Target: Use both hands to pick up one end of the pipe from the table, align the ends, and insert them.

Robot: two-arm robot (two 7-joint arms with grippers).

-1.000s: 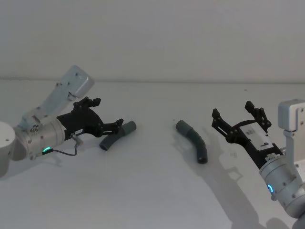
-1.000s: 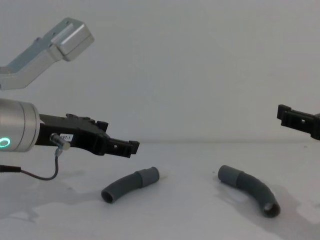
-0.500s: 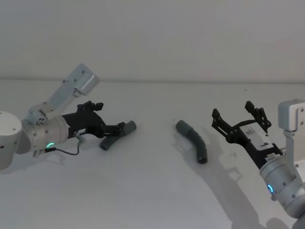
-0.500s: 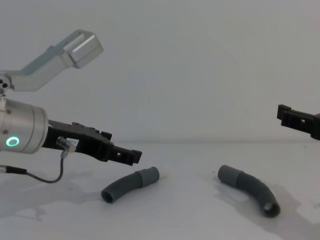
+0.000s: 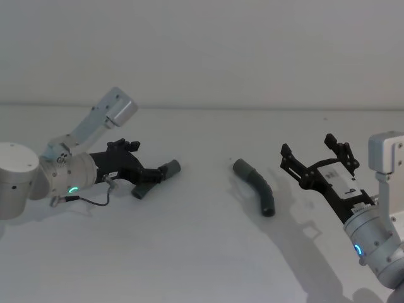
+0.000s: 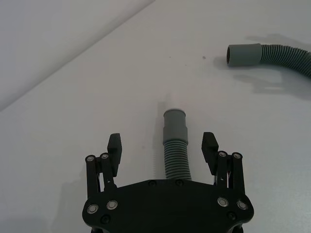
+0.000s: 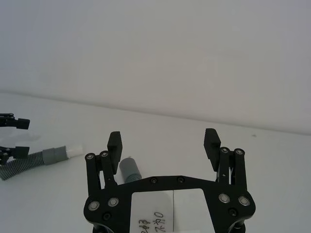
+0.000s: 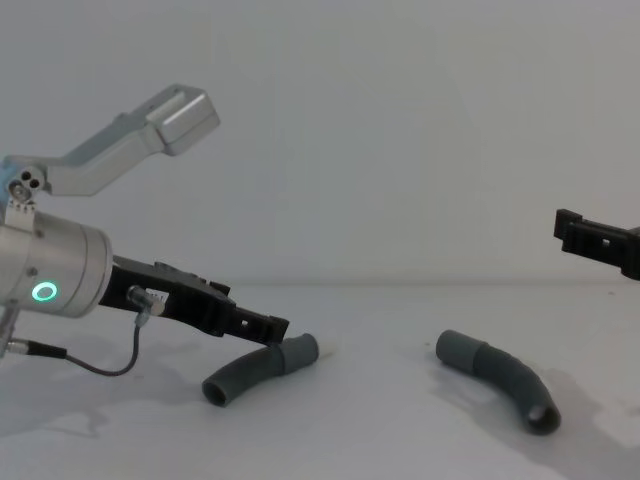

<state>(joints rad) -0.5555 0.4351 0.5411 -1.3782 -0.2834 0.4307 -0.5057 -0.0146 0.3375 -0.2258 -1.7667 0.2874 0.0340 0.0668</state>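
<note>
Two dark grey ribbed pipe pieces lie on the white table (image 5: 189, 252). The left piece (image 5: 150, 184) lies between the fingers of my open left gripper (image 5: 155, 175), low over the table. In the left wrist view this piece (image 6: 175, 150) runs out between the fingers, its cuff (image 6: 175, 125) and whitish tip beyond them. The right piece (image 5: 255, 187) lies free at the centre, its cuff (image 5: 240, 167) pointing left. My right gripper (image 5: 307, 145) hangs open above the table, to the right of that piece and apart from it.
A pale wall rises behind the table's far edge (image 5: 252, 108). A thin black cable (image 5: 88, 201) loops under the left wrist. Bare table stretches between the two pieces and across the front.
The left gripper has dropped and tilted down toward the table, and now straddles the left piece. The right arm and both pieces have not moved.
</note>
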